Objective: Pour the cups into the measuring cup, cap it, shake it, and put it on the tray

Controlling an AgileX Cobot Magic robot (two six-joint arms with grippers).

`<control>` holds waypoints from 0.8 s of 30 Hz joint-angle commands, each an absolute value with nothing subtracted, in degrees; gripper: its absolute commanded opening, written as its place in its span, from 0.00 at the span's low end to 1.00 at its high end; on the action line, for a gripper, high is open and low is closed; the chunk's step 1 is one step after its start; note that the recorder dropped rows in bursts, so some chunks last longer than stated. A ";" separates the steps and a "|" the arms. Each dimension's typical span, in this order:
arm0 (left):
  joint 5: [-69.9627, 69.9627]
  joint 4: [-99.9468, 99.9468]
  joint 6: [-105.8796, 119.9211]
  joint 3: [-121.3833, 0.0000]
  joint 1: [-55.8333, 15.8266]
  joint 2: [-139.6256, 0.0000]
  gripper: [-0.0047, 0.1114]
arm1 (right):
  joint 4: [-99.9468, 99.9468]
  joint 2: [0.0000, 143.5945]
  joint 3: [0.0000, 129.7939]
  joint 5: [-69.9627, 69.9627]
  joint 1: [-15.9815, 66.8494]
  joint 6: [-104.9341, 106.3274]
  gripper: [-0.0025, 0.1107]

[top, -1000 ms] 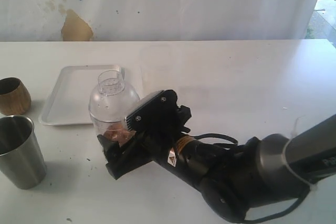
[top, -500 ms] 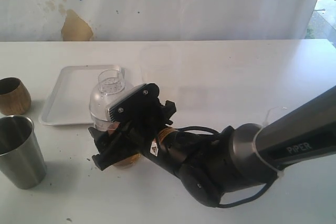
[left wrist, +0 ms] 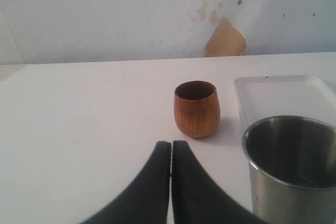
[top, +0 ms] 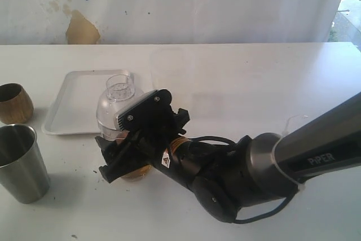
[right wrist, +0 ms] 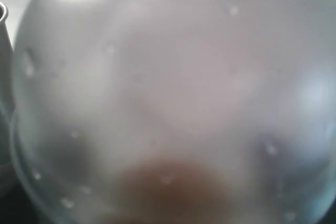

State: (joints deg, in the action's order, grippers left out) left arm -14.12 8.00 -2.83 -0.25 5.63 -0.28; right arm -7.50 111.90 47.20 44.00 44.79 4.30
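White tabletop [top: 271,77], measuring cup [top: 113,111] beside tray's [top: 70,103] rim

Black hand [top: 113,156], grey arm [top: 333,131], white PIPER lettering [top: 320,160]

You see the clear measuring cup [top: 117,110] upright, dome-capped, brown at its bottom, just beside the white tray [top: 72,103]; the wooden cup [top: 14,103] and steel tumbler [top: 21,164] stand upright, farther left.
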 commanded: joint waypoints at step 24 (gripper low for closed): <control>-13.73 7.77 -2.74 0.00 5.61 0.00 0.05 | 7.81 93.58 48.48 30.15 41.54 -0.86 0.02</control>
State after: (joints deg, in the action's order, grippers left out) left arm -14.12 8.00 -2.83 -0.25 5.63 -0.28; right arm -9.19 96.01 47.05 35.33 39.80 0.88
